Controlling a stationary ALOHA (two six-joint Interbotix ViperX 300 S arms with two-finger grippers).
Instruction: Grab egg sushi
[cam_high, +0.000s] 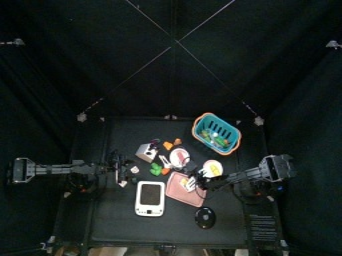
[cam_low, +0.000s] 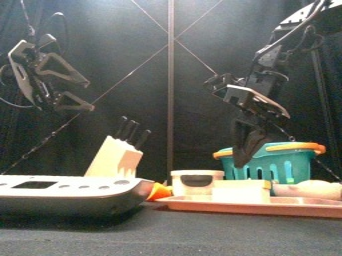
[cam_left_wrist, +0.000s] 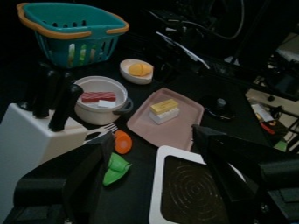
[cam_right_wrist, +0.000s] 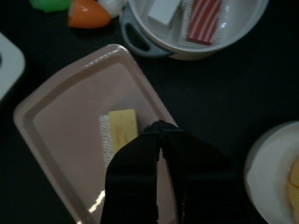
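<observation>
Right wrist view: egg sushi (cam_right_wrist: 121, 131), yellow rectangular block on pink tray (cam_right_wrist: 70, 105); right jaws nearly together above it.

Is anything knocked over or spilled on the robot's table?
Nothing stands out. The egg sushi lies flat on the pink tray, the knife block stands upright with its knives in, and the teal basket sits upright. Nothing looks spilled or broken. The right gripper hovers over the sushi.
</observation>
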